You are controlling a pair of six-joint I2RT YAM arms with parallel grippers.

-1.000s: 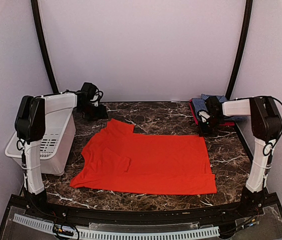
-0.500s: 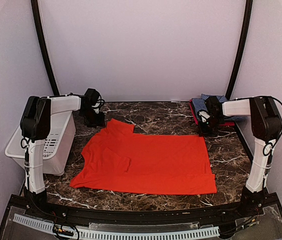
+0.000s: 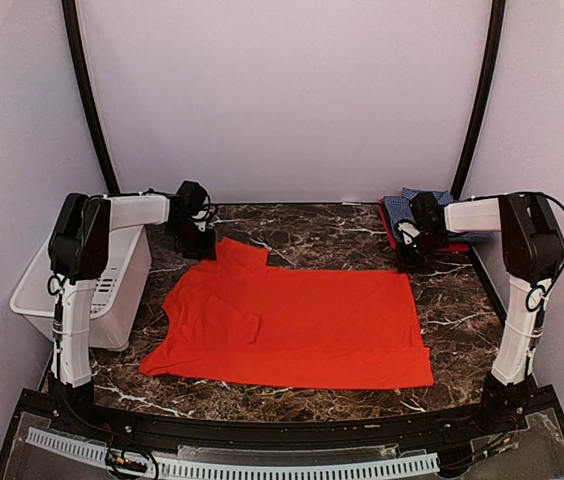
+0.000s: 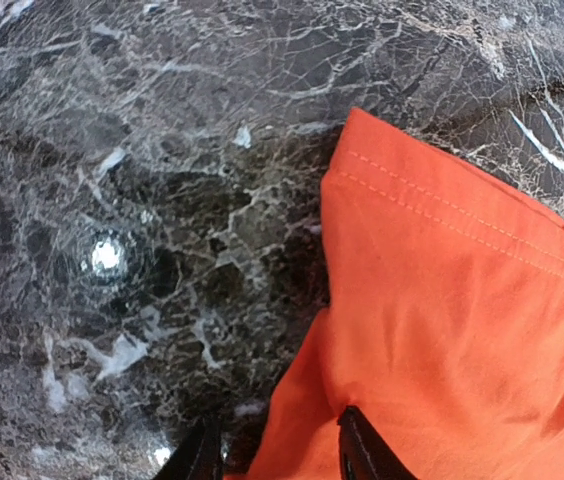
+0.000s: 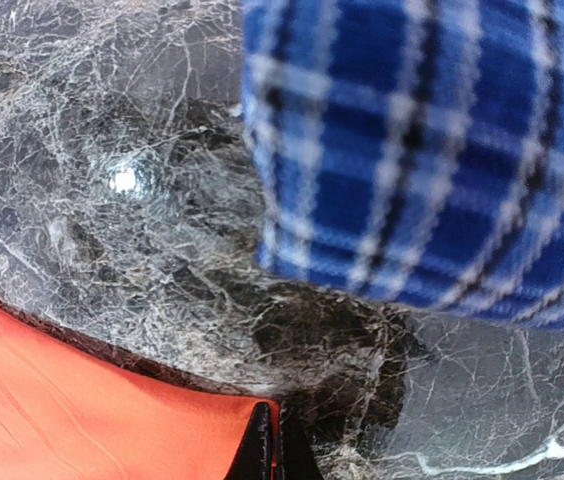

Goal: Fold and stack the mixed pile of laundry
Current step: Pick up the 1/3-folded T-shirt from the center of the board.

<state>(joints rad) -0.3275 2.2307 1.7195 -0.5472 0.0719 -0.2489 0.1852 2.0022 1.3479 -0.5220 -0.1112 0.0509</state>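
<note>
The orange-red shirt [image 3: 302, 325] lies spread flat on the table [image 3: 332, 232]. My left pincer [image 4: 280, 455] stands part-open astride its far left edge. My right pincer [image 5: 272, 445], closed tight, sits at its far right corner, just short of the blue-checked shirt [image 5: 432, 150].

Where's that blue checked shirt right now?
In the top view, the blue checked shirt sits at the far right corner of the table, just behind the right gripper.

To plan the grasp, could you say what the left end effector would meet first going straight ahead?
Probably the orange shirt, its edge between the fingers, then the table; depth is unclear.
</note>
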